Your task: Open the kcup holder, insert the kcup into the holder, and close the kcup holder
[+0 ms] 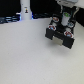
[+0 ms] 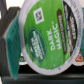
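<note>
While the exterior view showed the gripper (image 1: 64, 21) hanging above the black kcup holder (image 1: 61, 35) on the white table (image 1: 25, 57), the wrist view revealed the green-topped kcup (image 2: 47, 36) pinched between its fingers (image 2: 11, 50), filling the frame.

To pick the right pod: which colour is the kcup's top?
Green with white lettering on the kcup, clearest in the wrist view.
</note>
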